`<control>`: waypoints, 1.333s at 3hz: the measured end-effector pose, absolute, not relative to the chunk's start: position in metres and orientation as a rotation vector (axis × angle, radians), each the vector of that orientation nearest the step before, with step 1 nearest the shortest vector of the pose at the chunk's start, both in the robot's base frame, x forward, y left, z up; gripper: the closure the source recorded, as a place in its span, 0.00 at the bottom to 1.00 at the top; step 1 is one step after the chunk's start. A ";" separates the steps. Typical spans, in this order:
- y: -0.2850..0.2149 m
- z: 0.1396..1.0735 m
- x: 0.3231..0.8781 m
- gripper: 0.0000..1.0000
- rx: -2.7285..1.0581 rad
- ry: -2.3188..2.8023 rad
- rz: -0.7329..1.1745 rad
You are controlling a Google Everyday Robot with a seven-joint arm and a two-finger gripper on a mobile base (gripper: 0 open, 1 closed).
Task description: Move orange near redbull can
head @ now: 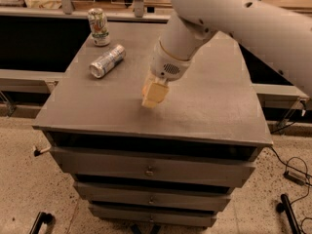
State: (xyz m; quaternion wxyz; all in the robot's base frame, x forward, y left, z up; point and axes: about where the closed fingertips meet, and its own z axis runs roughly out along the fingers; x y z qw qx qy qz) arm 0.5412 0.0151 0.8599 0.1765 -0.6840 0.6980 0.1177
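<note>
Your gripper [155, 95] sat low over the middle of the table [214, 101]. Its grip couldn't be told, and the orange didn't show clear of it. The silver can [107, 61] lay on its side, far-left of the gripper.
</note>
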 end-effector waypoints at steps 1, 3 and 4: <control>0.017 0.858 0.540 1.00 -1.940 1.975 0.334; -0.001 0.877 0.604 1.00 -1.719 1.878 0.316; -0.015 0.889 0.646 1.00 -1.582 1.819 0.313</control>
